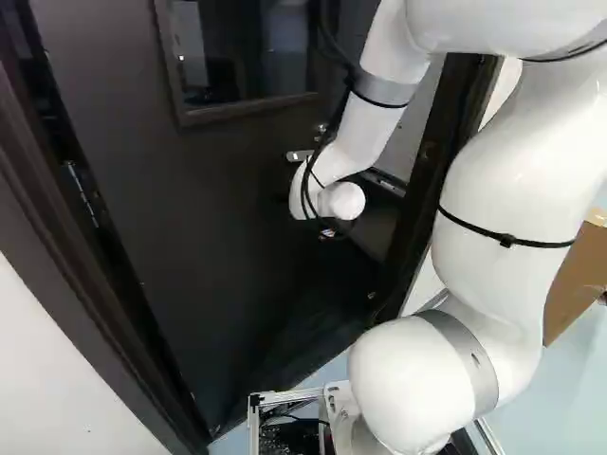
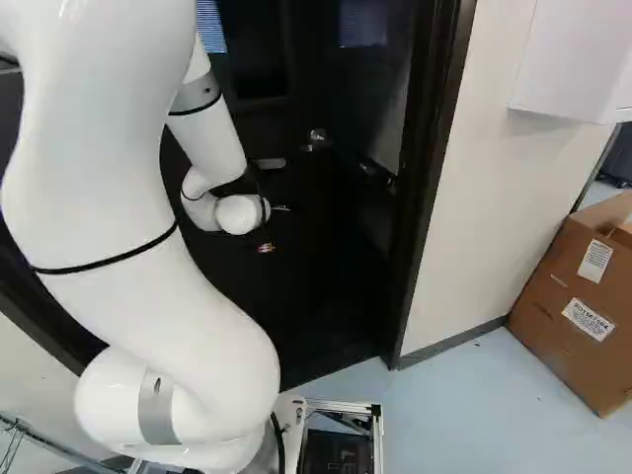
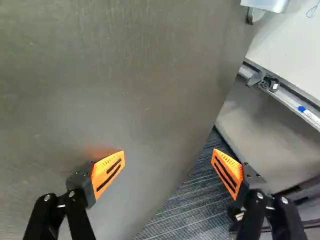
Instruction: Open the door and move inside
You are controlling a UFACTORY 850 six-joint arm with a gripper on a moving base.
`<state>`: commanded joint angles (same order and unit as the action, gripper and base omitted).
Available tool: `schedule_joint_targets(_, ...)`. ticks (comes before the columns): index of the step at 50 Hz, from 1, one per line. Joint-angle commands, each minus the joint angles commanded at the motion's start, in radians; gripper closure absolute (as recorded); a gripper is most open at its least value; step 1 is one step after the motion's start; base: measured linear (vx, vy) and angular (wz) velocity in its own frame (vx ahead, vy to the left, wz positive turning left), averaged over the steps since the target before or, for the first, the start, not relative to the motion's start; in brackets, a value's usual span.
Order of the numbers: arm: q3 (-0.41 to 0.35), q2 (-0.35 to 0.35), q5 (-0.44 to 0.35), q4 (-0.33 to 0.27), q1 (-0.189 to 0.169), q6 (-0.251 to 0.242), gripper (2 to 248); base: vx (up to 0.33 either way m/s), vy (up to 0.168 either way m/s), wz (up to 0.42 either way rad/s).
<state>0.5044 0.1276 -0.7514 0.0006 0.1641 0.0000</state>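
In the left base view my gripper is a small shape under the white wrist, low in front of the dark door. The door stands ajar, its silver handle just above the wrist. Seen from the wrist, my gripper is wide open with nothing held. One orange-padded finger is over the door's face; the other is beyond its free edge, over the opening. Whether either finger touches the door I cannot tell. A silver piece shows near that edge.
A dark door frame borders the doorway, with a pale wall to its right. A cardboard box stands on the floor beside this wall. Through the opening, the wrist view shows dark carpet and a whiteboard ledge holding a blue-capped marker.
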Motion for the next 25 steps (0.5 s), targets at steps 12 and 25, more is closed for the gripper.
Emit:
schedule_joint_targets(12,0.022,0.020,0.000,0.000,0.027,0.000,3,0.000,0.000,0.000)
schedule_joint_targets(25,0.044,0.040,0.000,0.000,0.059,0.000,3,0.000,0.000,0.000)
